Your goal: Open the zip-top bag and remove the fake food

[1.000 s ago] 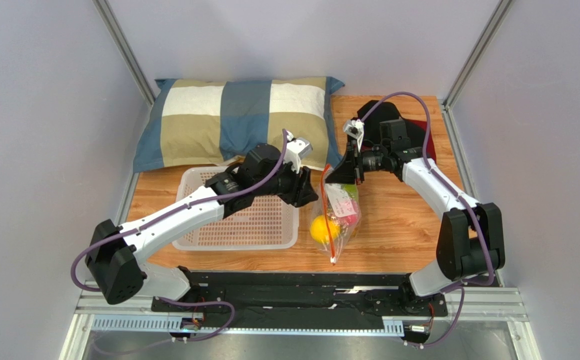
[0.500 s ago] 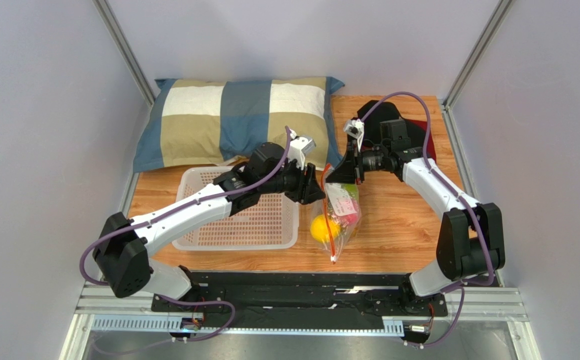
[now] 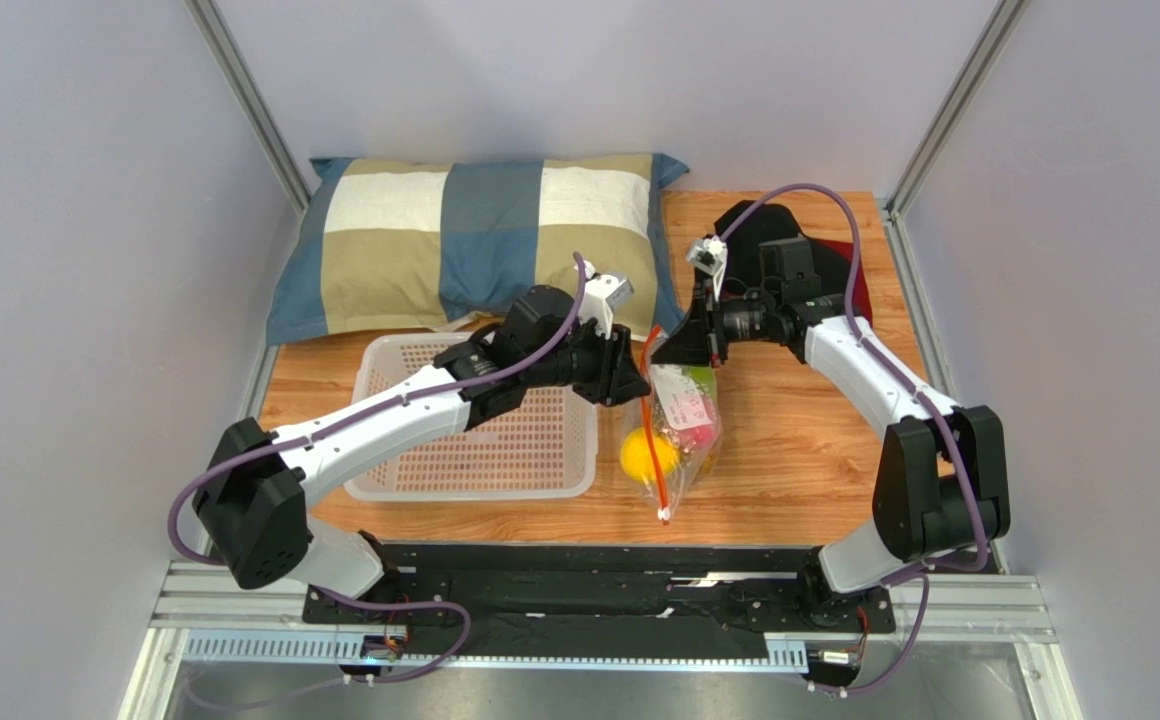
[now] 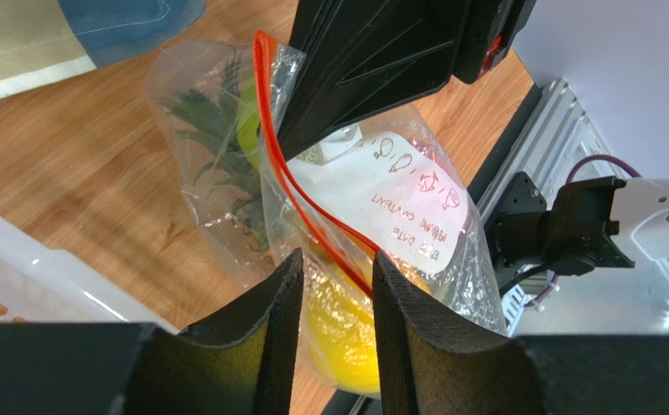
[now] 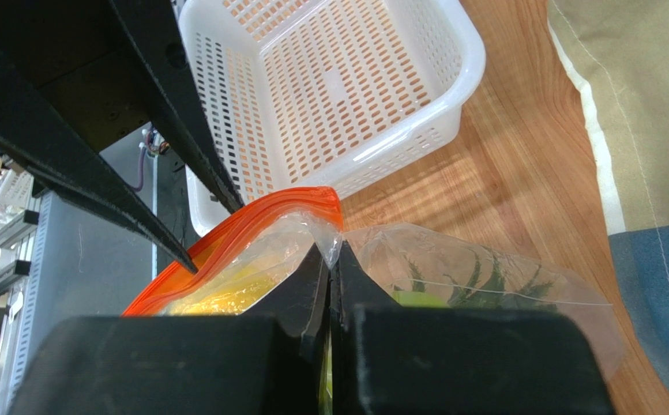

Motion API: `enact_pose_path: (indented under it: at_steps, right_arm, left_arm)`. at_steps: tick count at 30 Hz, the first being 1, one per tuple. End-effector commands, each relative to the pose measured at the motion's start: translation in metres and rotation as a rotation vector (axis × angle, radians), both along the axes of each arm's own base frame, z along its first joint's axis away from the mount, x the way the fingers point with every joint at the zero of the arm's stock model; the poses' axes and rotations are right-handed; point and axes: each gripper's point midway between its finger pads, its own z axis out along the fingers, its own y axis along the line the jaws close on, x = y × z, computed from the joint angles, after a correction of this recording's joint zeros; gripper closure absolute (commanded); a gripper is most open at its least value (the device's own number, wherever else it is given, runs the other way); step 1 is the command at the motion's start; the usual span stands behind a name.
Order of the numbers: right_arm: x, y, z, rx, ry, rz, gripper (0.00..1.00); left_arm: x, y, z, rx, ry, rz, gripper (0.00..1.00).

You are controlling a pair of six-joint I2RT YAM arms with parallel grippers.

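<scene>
we see the zip-top bag (image 3: 672, 428) on the bench (image 3: 812, 465), just beside the white basket (image 3: 391, 483), on the basket's side toward the right arm. the bag runs roughly along that side of the basket. its near end lies on the wood, and its far end appears raised off it.

the right pincer (image 5: 329, 256) is clenched on the clear plastic at the bag's far end, close to the basket's far corner. its two jaws are pressed together, with a fold of the film caught between them. the red-orange zip strip (image 5: 251, 226) curls just beside that grip, on the basket side.

the left pincer (image 4: 334, 322) reaches over the basket's corner to the same end of the bag. its jaws stand apart, nothing squeezed between them. its fingers (image 4: 264, 333) sit one on each side of a narrow gap, through which we see bag film and yellow. the zip strip runs down toward that gap, and we cannot tell whether either finger touches it.

the fake food (image 3: 661, 447) is all inside the bag, which is partly open. the yellow citrus (image 3: 643, 455) sits nearest the basket wall. the pineapple leaves (image 4: 212, 130) and a green fruit (image 5: 416, 299) press against the plastic at the far end. the white label (image 4: 399, 203) faces up.

a checked pillow (image 3: 466, 240) lies just beyond the basket's far rim.
</scene>
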Motion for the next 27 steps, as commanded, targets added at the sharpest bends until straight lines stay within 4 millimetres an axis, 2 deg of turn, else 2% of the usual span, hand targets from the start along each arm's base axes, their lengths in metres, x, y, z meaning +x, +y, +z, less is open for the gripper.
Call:
enact_pose_path:
  at_steps: [1, 2, 3, 4, 5, 6, 8, 9, 10, 11, 12, 14, 15, 16, 18, 21, 22, 25, 27]
  right_arm:
    - [0.008, 0.011, 0.015, -0.025, -0.026, -0.052, 0.99]
    - [0.008, 0.016, 0.012, -0.054, -0.003, -0.081, 0.97]
    - [0.006, 0.018, 0.014, -0.064, 0.0, -0.099, 0.92]
    - [0.013, 0.016, 0.01, -0.105, 0.004, -0.165, 0.87]
    - [0.013, 0.016, 0.008, -0.118, 0.086, -0.239, 0.78]
    - [0.02, 0.012, 0.011, -0.131, 0.109, -0.324, 0.65]
    - [0.034, -0.007, 0.001, -0.221, 0.188, -0.529, 0.57]
    - [0.039, -0.012, 0.01, -0.23, 0.229, -0.606, 0.47]
    - [0.037, -0.031, -0.002, -0.321, 0.295, -0.72, 0.45]
    - [0.034, -0.038, 0.0, -0.345, 0.324, -0.772, 0.45]
    - [0.024, -0.046, 0.001, -0.377, 0.397, -0.826, 0.44]
    - [0.015, -0.06, 0.017, -0.391, 0.373, -0.906, 0.42]
    - [0.008, -0.068, 0.018, -0.409, 0.378, -0.95, 0.38]
    - [0.004, -0.079, 0.032, -0.398, 0.309, -1.008, 0.36]
    - [-0.01, -0.074, 0.038, -0.388, 0.273, -0.974, 0.32]
    - [-0.034, -0.062, 0.041, -0.333, 0.284, -0.891, 0.31]
    - [-0.041, -0.061, 0.03, -0.337, 0.314, -0.886, 0.31]
    - [-0.046, -0.075, 0.025, -0.358, 0.285, -0.948, 0.29]
    - [-0.052, -0.079, 0.034, -0.331, 0.272, -0.967, 0.31]
  left_arm:
    - [0.006, -0.013, 0.0, -0.019, -0.004, -0.022, 0.64]
    - [0.006, -0.016, 0.002, -0.023, -0.004, -0.037, 0.78]
    - [0.007, -0.018, -0.004, -0.011, -0.001, -0.044, 0.85]
    - [0.009, -0.018, -0.005, -0.004, -0.005, -0.044, 0.91]
    - [0.01, -0.017, -0.004, 0.001, -0.014, -0.038, 1.0]
    - [0.01, -0.017, -0.003, -0.003, -0.022, -0.039, 1.0]
    - [0.007, -0.016, 0.0, -0.022, -0.026, -0.046, 1.0]
    - [0.005, -0.017, 0.013, -0.073, -0.047, -0.049, 1.0]
    - [0.003, -0.016, 0.016, -0.09, -0.045, -0.051, 1.0]
    - [0.0, -0.017, 0.019, -0.116, -0.051, -0.059, 1.0]
    - [-0.001, -0.018, 0.032, -0.158, -0.064, -0.057, 1.0]
    - [-0.005, -0.019, 0.038, -0.192, -0.064, -0.066, 1.0]
    - [-0.004, -0.022, 0.045, -0.225, -0.064, -0.063, 1.0]
    - [-0.005, -0.023, 0.048, -0.243, -0.065, -0.07, 1.0]
    - [-0.006, -0.027, 0.054, -0.27, -0.056, -0.079, 1.0]
    - [-0.006, -0.032, 0.055, -0.286, -0.038, -0.089, 1.0]
    - [-0.005, -0.033, 0.054, -0.285, -0.033, -0.086, 1.0]
    - [-0.005, -0.035, 0.053, -0.294, -0.014, -0.082, 1.0]
    - [-0.007, -0.035, 0.052, -0.301, -0.001, -0.084, 1.0]
